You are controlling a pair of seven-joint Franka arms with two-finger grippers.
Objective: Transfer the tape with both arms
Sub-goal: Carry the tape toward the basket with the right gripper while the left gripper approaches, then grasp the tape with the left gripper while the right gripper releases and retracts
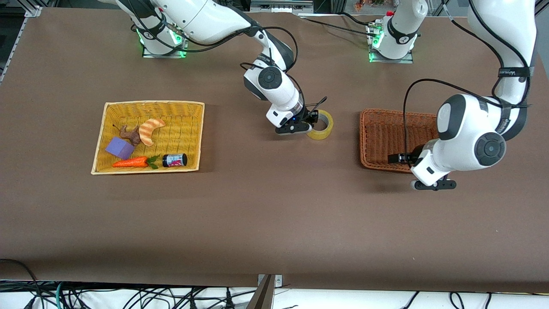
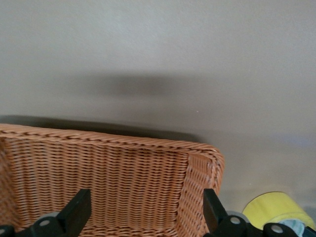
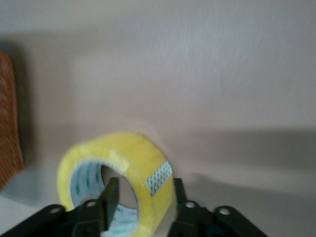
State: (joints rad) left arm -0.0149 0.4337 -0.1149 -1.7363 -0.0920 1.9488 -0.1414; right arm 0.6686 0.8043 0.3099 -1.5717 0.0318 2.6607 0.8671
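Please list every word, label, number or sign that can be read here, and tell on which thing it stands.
No text is clearly readable.
Green print inside the tape's core: blurred.
Label on the small jar in the yellow basket: too small.
White lettering on the left arm's black strap: too small.

Counter (image 1: pixel 274 223) is smooth, hard and brown; beside it, the tape (image 1: pixel 322 125) looks glossy yellow plastic, both baskets (image 1: pixel 381 137) rough woven wicker, the arms (image 1: pixel 467 141) smooth white plastic
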